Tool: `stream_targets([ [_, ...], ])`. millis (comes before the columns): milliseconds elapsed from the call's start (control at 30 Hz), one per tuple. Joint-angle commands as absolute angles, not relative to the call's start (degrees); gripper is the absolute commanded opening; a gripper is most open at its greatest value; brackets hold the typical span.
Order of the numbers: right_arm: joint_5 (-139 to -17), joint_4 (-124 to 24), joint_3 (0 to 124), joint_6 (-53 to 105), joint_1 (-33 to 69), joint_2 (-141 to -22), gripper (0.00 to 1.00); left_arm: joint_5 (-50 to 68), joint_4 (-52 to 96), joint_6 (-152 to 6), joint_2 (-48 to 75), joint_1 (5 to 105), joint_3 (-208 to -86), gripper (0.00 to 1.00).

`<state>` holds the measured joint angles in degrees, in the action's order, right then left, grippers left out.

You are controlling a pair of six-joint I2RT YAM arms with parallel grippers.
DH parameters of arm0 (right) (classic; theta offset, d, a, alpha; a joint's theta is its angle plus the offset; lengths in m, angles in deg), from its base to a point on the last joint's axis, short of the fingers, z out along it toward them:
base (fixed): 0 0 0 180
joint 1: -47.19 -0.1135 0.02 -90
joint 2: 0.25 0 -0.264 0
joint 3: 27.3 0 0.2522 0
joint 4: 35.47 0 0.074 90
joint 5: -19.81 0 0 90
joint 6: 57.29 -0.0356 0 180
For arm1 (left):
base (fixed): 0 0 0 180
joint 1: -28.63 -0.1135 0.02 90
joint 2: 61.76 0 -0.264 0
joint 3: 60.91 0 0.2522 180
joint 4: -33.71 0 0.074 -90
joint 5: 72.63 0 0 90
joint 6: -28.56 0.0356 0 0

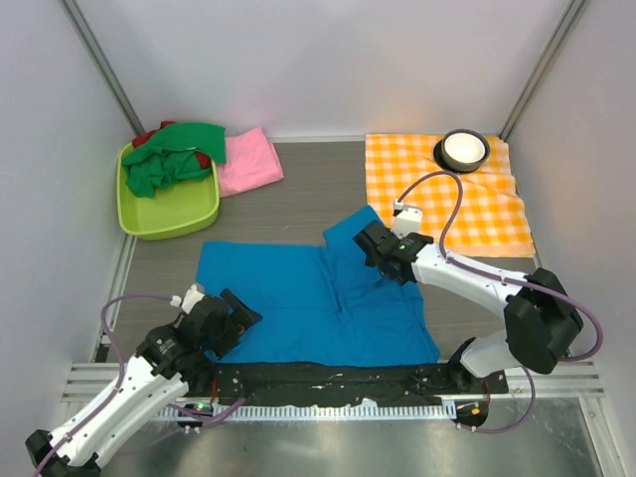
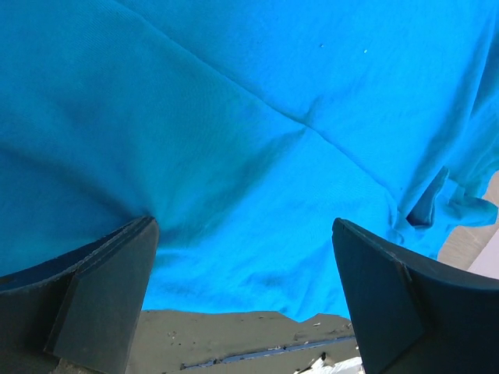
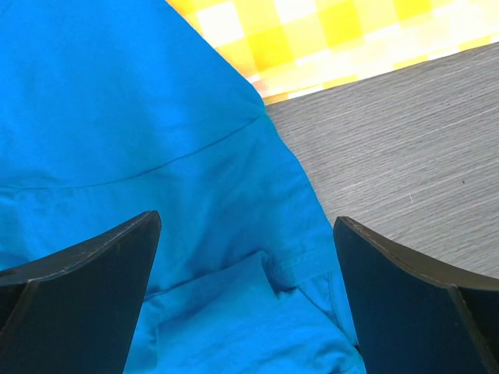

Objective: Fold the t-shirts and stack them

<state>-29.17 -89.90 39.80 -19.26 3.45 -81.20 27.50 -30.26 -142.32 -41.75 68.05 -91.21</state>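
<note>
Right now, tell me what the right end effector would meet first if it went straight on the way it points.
The right end effector would most likely meet the bright blue cloth t-shirt first: its open jaws frame that cloth close ahead, though depth is unclear.

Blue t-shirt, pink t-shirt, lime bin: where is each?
blue t-shirt (image 1: 298, 298): top external view, middle of its spread body.
pink t-shirt (image 1: 250, 164): top external view, centre of the visible cloth.
lime bin (image 1: 177, 207): top external view, bare inner floor.
</note>
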Motion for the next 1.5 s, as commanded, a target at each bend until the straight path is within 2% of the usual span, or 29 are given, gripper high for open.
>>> stream_targets([
  [0,-30.7,-85.9,42.4,-15.2,5.4,-83.9,1.00,30.6,-36.9,-145.0,-43.8,69.3,-91.4,1.00],
  [167,-34.3,-78.2,43.9,-11.9,9.1,-87.9,1.00,31.4,-25.2,-140.3,-35.6,69.3,-96.3,1.00],
  [300,-35.9,-77.5,46.1,-10.7,12.8,-94.5,1.00,33.1,-20.3,-134.8,-22.2,69.2,-103.5,1.00],
  [400,-36.1,-77.4,45.4,-10.9,13.6,-97.7,1.00,33.3,-17.7,-132.7,-16.5,69.2,-109.2,1.00],
  [733,-32.4,-77.5,43.0,-11.1,14.5,-101.1,1.00,33.4,-12.7,-130.3,-8.2,69.1,-115.4,1.00],
  [1067,-24.6,-84.5,44.5,-12.0,18.8,-99.7,1.00,34.9,-12.6,-129.1,-6.1,68.7,-117.1,1.00],
  [1200,-28.2,-84.0,46.2,-10.4,19.2,-97.6,1.00,36.1,-13.3,-127.6,-5.6,67.7,-118.4,1.00],
  [1367,-40.4,-79.7,48.2,-6.1,19.2,-92.9,1.00,36.4,-13.8,-123.8,-3.1,64.2,-121.9,1.00],
  [1467,-43.9,-79.1,51.0,-3.7,18.8,-91.1,1.00,35.4,-14.1,-122.0,-0.3,61.7,-124.4,1.00],
])
